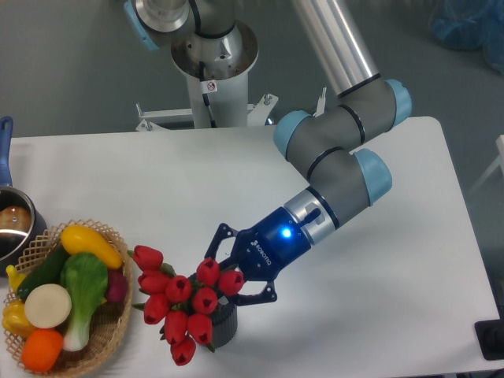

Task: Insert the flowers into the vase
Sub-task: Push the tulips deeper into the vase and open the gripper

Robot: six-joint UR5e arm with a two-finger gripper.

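Flowers: a tight bunch of glossy red tulip buds [179, 311], smooth and plastic-looking, with green leaves peeping between them; the heads spill leftward over the vase mouth, at the front of the white bench [236, 173].
Vase: a short dark grey cylinder [223, 324] with ribbed sides, standing upright under the bunch, its mouth largely hidden by buds.
Claw: the dark blue claw [230, 272], with a lit blue ring on its wrist, reaches in from the right; its two fingers spread either side of the rightmost buds, but the buds hide the tips, so whether it grips the stems cannot be told.
Basket: a round woven wicker basket [118, 321] just left of the flowers, holding a yellow squash [90, 246], a leafy green, an orange and other toy produce.
Pot: a shiny steel pot [14, 224] with a blue handle at the left edge.
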